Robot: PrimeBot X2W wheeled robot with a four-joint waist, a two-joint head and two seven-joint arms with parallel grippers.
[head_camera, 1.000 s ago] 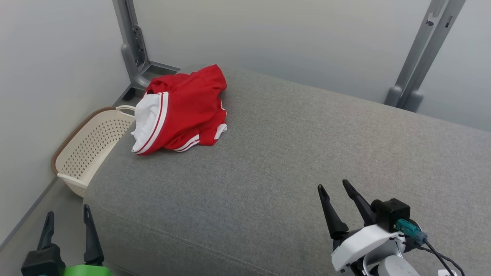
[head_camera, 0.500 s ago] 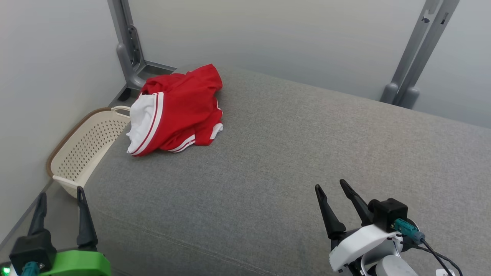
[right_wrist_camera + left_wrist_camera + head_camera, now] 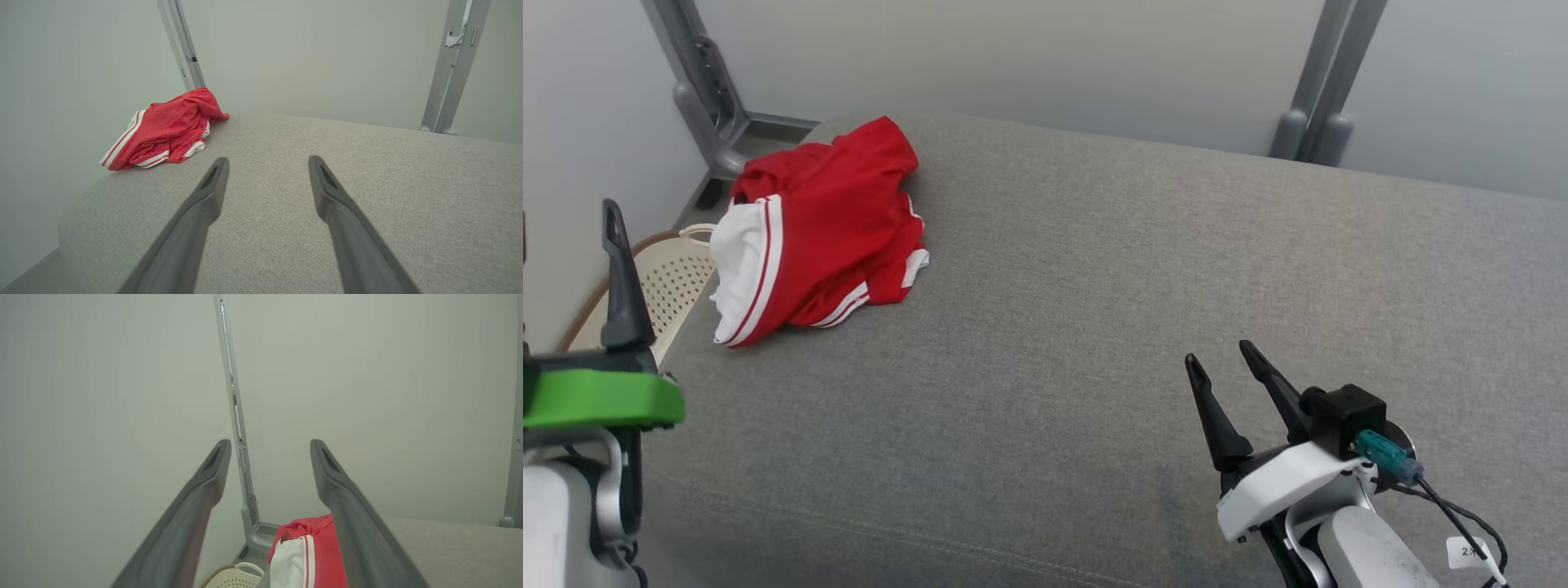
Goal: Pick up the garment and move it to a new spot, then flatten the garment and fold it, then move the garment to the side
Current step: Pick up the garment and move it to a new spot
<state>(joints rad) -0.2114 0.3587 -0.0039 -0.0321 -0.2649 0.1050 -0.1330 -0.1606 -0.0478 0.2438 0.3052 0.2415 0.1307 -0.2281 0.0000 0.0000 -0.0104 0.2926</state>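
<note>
Grey woven cloth: one padded surface [image 3: 1094, 286], running from the near edge to the far wall.

Item, nearest: right gripper [image 3: 1218, 353], one, low over the near right of the padding, fingers spread wide, holding nothing. It sits in much the same place in the head view as a second ago.

Item: left gripper [image 3: 269, 447], one, at the near left edge, fingers likewise wide and empty. This is the change. It has risen from the bottom corner of the head view to mid-height and now aims across toward the far left corner. The camera has also swung, so the shift of the scene is not a move of the things. Judged: the reach for the pick-up has begun, and nothing has been grasped yet.

Item, far left: garment [image 3: 825, 220], one, red with white panel and stripes. It lies crumpled on the padding's far left corner, well apart from both grippers, unflattened and unfolded.

Item: basket [image 3: 674, 273], one, cream, perforated, on the floor just beside that corner.

Item, farthest: grey metal uprights, two, left [image 3: 698, 90] and right [image 3: 1319, 90], against the pale wall.
</note>
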